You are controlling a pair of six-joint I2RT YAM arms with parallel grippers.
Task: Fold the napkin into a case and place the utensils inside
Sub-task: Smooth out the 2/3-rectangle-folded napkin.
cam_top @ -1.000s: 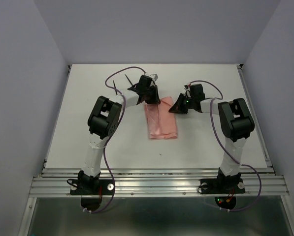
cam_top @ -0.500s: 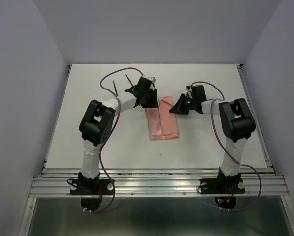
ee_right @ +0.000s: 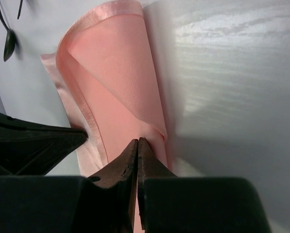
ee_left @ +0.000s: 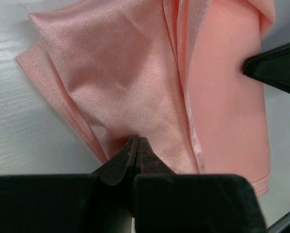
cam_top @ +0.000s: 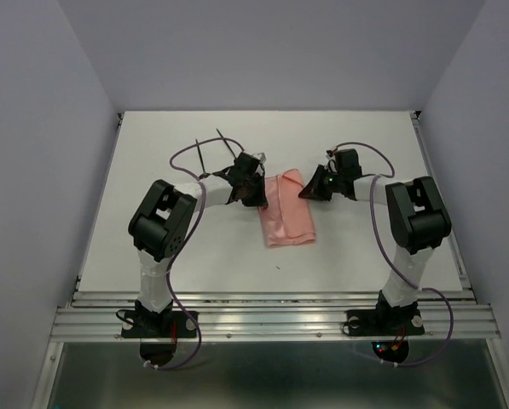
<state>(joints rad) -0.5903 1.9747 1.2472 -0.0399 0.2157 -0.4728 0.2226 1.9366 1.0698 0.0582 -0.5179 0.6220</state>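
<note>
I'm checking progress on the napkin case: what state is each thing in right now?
napkin: folded into a layered strip, lying on the table, pinched at both sides.
left claw: shut on the napkin's edge.
right claw: shut on the napkin's opposite fold.
utensils: lying bare on the table, not yet inside the napkin.

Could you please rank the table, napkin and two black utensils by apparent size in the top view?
Largest: table
Next: napkin
Smallest: two utensils, too thin and alike to separate.
</note>
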